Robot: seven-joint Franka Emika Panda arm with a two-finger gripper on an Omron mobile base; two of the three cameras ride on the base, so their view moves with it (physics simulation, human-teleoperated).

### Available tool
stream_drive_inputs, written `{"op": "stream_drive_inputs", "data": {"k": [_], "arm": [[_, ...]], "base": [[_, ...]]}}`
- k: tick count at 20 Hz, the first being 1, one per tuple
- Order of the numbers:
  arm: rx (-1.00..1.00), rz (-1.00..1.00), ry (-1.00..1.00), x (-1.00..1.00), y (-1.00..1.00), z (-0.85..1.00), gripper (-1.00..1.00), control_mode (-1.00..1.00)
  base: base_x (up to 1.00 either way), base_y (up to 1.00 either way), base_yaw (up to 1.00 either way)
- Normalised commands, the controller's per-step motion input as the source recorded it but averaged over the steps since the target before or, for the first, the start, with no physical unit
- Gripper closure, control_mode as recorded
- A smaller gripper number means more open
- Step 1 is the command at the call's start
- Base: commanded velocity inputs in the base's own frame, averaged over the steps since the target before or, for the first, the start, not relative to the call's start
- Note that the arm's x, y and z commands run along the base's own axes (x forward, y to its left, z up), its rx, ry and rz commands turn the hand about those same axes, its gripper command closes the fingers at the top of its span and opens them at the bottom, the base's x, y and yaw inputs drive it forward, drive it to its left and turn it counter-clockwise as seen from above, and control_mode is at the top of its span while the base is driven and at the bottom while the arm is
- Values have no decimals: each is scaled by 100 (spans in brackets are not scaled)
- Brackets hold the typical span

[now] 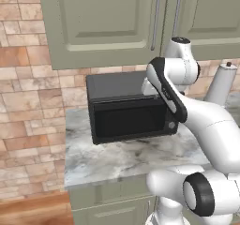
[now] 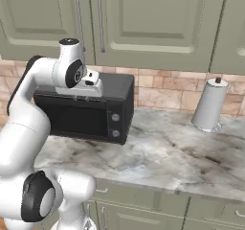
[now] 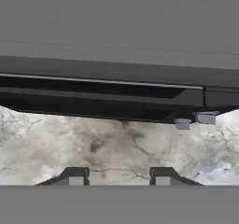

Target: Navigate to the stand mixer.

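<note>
The stand mixer is out of view in all three frames. My arm is folded back over the boxy black microwave [image 1: 129,111] [image 2: 86,111], with the hand held just above its top. In the hand view my gripper [image 3: 117,177] is open, its two dark fingertips [image 3: 74,176] wide apart with nothing between them. They look down past the microwave's front edge [image 3: 102,94] onto the marble counter [image 3: 116,143].
A white paper towel roll stands at the back of the counter [image 2: 172,152], right of the microwave. Green wall cabinets [image 2: 143,18] hang above, and a brick wall [image 1: 28,125] runs behind the counter and on past its left end.
</note>
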Motion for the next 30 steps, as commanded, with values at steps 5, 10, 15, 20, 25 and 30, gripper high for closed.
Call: {"op": "stream_drive_inputs", "data": {"k": [5,10,15,20,25,30], "arm": [[0,0,0,0,0,0,-100,100],[0,0,0,0,0,0,-100,100],[0,0,0,0,0,0,-100,100],[0,0,0,0,0,0,-100,100],[0,0,0,0,0,0,-100,100],[0,0,0,0,0,0,-100,100]], "base": [[-46,-2,0],[-43,-6,-18],[-3,0,-58],[-5,-4,-77],[0,-8,-85],[0,-8,-88]]}}
